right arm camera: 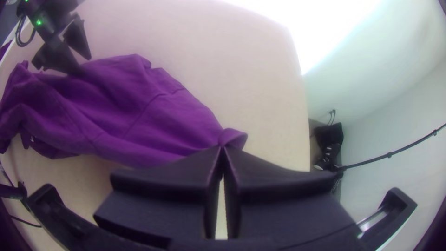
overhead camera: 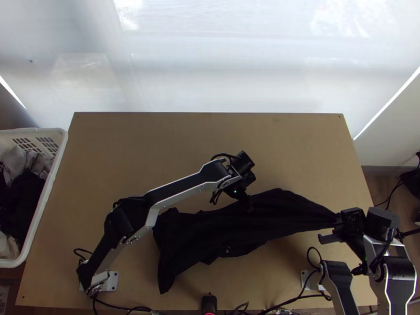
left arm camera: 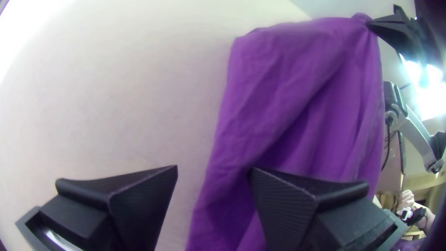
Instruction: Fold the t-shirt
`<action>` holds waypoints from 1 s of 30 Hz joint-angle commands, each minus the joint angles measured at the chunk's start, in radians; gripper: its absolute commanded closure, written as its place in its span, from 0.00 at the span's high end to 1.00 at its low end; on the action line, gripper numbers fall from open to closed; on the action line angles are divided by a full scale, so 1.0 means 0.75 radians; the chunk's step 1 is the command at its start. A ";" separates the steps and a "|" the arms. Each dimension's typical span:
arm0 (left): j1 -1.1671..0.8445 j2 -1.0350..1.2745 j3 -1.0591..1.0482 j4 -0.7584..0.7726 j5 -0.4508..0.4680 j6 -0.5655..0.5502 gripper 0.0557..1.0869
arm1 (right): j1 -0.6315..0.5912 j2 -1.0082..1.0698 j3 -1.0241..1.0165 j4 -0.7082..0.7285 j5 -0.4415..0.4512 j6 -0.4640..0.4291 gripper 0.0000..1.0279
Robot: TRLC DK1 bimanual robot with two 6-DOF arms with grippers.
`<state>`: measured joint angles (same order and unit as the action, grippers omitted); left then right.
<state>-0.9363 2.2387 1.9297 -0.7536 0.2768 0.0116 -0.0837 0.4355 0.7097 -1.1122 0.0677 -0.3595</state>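
T-shirt (overhead camera: 220,228): matt cloth, creased. Tabletop (overhead camera: 157,142): smooth wood, dull finish. Basket (overhead camera: 47,191): smooth plastic. Left claw (overhead camera: 248,203): matt, plastic-looking (inner faces finely ribbed, rougher than rest). Left arm's side plates (overhead camera: 184,195): smooth, metal-looking, pale.

The dark shirt (overhead camera: 210,233) lies bunched and creased, one end drawn to a tip pinched in the right claw (overhead camera: 335,226), its far edge by the left claw (overhead camera: 248,203), the wider end beyond.
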 commanded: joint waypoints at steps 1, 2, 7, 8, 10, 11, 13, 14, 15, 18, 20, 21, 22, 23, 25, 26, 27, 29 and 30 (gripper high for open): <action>-0.026 0.040 0.014 0.005 -0.023 0.017 0.70 | 0.003 0.002 0.011 0.006 0.000 0.009 0.03; -0.036 0.054 0.023 0.003 -0.025 0.019 0.62 | 0.005 0.004 0.013 0.008 0.000 0.013 0.03; -0.063 0.069 0.057 -0.022 -0.027 0.019 0.16 | 0.007 0.008 0.025 0.012 0.000 0.019 0.03; -0.059 0.056 0.057 -0.032 -0.029 0.023 0.07 | 0.007 0.008 0.029 0.012 0.000 0.019 0.03; -0.030 0.022 0.057 -0.065 -0.034 0.023 0.03 | 0.007 0.008 0.035 0.012 0.002 0.017 0.03; -0.011 -0.001 0.057 -0.085 -0.036 0.023 0.03 | 0.007 0.010 0.042 0.012 0.002 0.017 0.03; 0.040 -0.060 0.055 -0.128 -0.040 0.036 0.03 | 0.007 0.025 0.060 0.016 0.002 0.017 0.03; 0.068 -0.101 0.055 -0.145 -0.040 0.042 0.03 | 0.007 0.041 0.078 0.025 0.002 0.017 0.03; 0.095 -0.142 0.055 -0.159 -0.040 0.046 0.03 | 0.007 0.064 0.101 0.035 0.002 0.017 0.03; 0.197 -0.281 0.057 -0.171 -0.038 0.052 0.03 | 0.009 0.166 0.205 0.068 0.000 0.011 0.03; 0.261 -0.375 0.066 -0.181 -0.038 0.052 0.03 | 0.022 0.256 0.307 0.088 -0.002 0.009 0.03; 0.291 -0.412 0.080 -0.196 -0.038 0.054 0.03 | 0.040 0.305 0.369 0.094 -0.004 0.011 0.03; 0.318 -0.449 0.098 -0.208 -0.038 0.054 0.03 | 0.067 0.356 0.436 0.104 -0.006 0.011 0.03; 0.344 -0.477 0.117 -0.220 -0.038 0.054 0.03 | 0.095 0.411 0.510 0.108 -0.006 0.011 0.03; 0.404 -0.526 0.176 -0.245 -0.038 0.054 0.03 | 0.169 0.534 0.667 0.108 -0.006 0.009 0.03; 0.432 -0.543 0.217 -0.257 -0.038 0.054 0.03 | 0.210 0.595 0.749 0.113 -0.006 0.007 0.03; 0.461 -0.553 0.262 -0.267 -0.040 0.054 0.03 | 0.243 0.657 0.831 0.117 -0.006 0.003 0.03; 0.528 -0.561 0.387 -0.286 -0.040 0.058 0.03 | 0.302 0.786 1.005 0.117 -0.006 0.001 0.03; 0.559 -0.563 0.452 -0.286 -0.044 0.058 0.03 | 0.328 0.847 1.087 0.117 -0.006 0.001 0.03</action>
<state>-0.6613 1.8984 2.0785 -0.9321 0.2512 0.0528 0.0383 0.8070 1.1778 -1.0355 0.0605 -0.3523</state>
